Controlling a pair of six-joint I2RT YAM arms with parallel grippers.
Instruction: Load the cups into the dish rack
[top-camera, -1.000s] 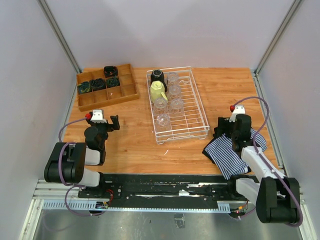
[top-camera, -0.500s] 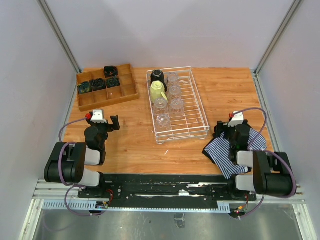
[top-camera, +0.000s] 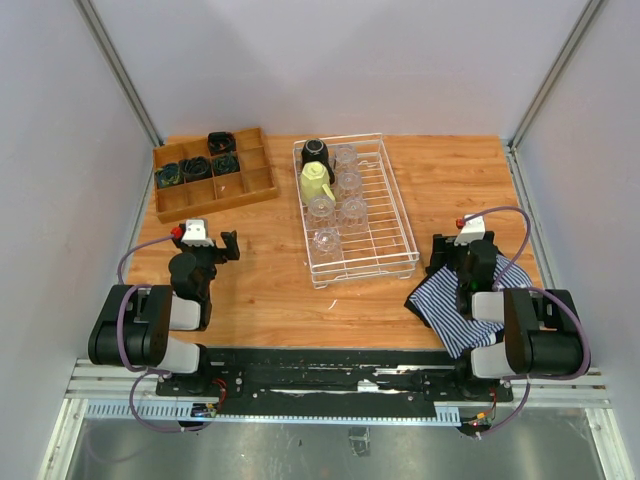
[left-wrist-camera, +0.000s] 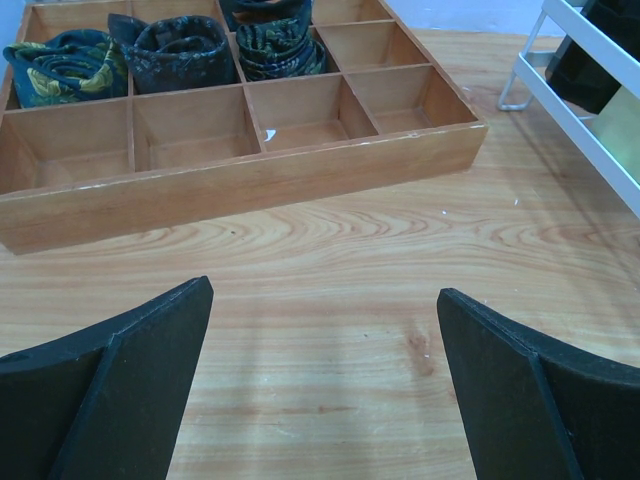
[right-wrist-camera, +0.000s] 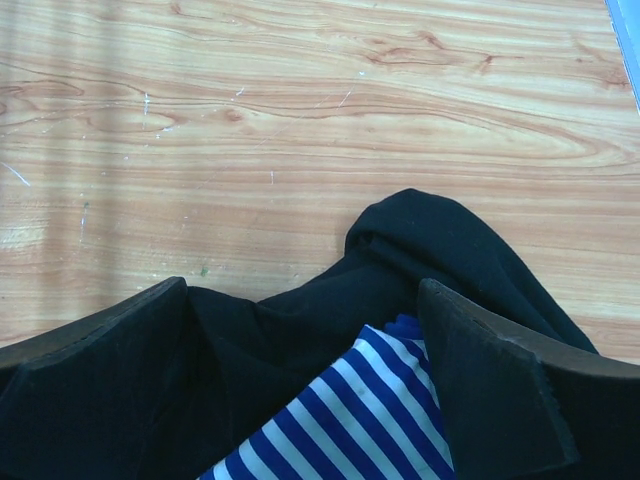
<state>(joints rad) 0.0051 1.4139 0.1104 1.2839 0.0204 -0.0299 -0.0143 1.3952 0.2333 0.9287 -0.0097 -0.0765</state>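
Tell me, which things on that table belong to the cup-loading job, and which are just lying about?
Part of the job:
- dish rack
- black mug, yellow-green mug and clear tumblers, all already in the rack

Just lying about:
- wooden compartment tray holding dark rolled cloths
- blue-striped cloth
- black cloth

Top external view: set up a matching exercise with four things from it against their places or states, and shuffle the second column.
Things
1. black mug
2. striped cloth
3. wooden tray
4. left gripper

Places or states
a. beneath the right gripper, near right
b. far-left corner of the dish rack
c. open, holding nothing
d. far left of the table, dark rolls in some compartments

Pairs: 1-b, 2-a, 3-d, 4-c
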